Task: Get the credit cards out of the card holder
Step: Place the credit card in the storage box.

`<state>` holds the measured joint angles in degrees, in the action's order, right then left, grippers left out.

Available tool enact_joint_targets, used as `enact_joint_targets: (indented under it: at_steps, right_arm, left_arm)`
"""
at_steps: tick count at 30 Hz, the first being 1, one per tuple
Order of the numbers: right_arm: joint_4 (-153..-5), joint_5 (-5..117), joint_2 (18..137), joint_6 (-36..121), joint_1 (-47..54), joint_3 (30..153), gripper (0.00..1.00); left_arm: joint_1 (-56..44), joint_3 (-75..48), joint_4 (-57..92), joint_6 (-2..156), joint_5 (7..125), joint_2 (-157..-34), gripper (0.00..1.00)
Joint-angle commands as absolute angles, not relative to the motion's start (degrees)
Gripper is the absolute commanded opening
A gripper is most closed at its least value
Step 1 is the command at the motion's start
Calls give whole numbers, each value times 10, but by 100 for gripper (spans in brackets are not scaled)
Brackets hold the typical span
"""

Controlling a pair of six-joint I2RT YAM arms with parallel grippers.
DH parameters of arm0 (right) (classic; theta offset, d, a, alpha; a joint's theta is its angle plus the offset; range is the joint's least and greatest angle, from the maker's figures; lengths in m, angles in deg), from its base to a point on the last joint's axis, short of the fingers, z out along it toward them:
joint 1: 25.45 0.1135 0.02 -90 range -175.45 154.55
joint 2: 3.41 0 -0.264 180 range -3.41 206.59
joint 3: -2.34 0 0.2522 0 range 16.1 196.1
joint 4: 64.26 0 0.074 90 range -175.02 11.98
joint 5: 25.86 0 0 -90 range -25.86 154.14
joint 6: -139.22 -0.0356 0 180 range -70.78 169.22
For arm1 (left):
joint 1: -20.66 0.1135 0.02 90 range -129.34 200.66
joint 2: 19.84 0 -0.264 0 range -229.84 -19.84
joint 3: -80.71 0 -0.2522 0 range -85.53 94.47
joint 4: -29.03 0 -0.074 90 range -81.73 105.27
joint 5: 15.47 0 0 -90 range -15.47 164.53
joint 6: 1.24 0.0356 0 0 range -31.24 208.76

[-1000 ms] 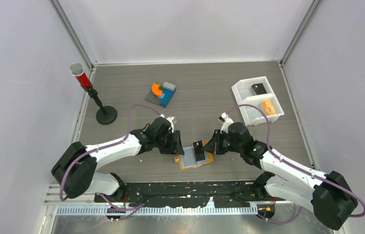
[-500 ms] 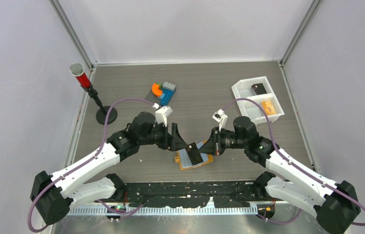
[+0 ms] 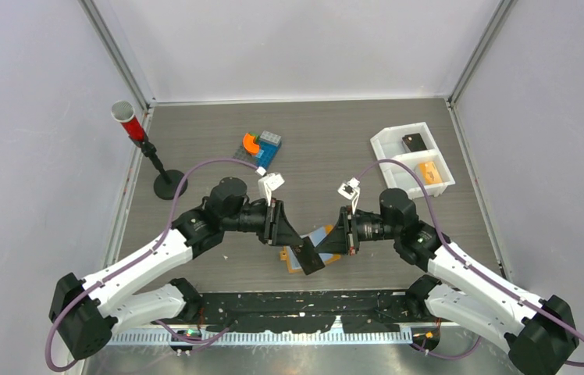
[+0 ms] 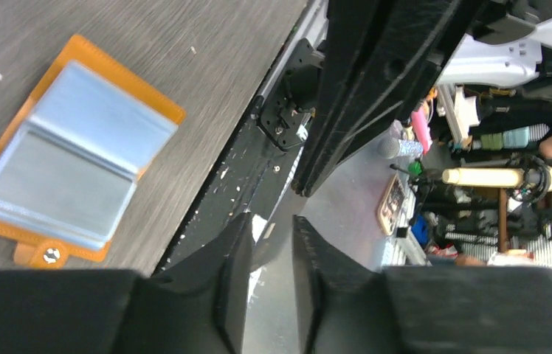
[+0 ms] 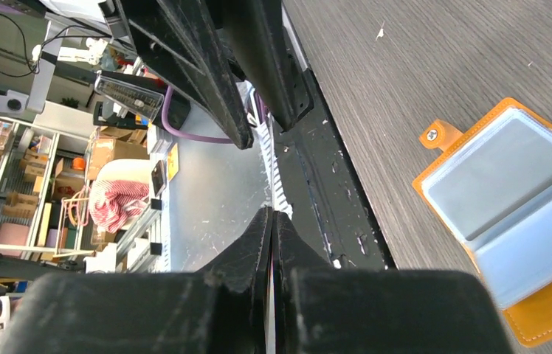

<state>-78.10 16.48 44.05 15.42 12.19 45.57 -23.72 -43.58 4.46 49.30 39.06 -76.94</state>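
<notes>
One card (image 3: 311, 258) higher, left hand (image 3: 295, 239) nearer.

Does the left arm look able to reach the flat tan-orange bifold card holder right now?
Probably yes: the card holder lies open with nothing on it, near the open left gripper.

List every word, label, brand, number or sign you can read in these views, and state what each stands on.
No text can be read in any view.
Round metal snap on the tab of the flat tan-orange bifold card holder: it carries a small mark, too small to read.
Cardboard boxes beyond the table: any print is too blurred to read.
</notes>
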Motion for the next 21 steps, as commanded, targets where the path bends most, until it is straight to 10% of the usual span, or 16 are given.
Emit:
enact_joint_targets:
  at_steps: [1, 4, 12, 21]
  right_arm:
    - [-727, 147, 436, 134, 121, 445, 5]
    - [-736, 187, 428, 132, 120, 442, 12]
    - [-755, 279, 393, 96, 119, 444, 48]
    - [-660, 379, 337, -36, 119, 359, 65]
  left_arm:
    - [-235, -440, 121, 463, 336, -773, 17]
    - [-235, -441, 117, 462, 345, -771, 0]
    - [-229, -436, 119, 453, 384, -777, 0]
    - [-203, -461, 197, 382, 465, -771, 0]
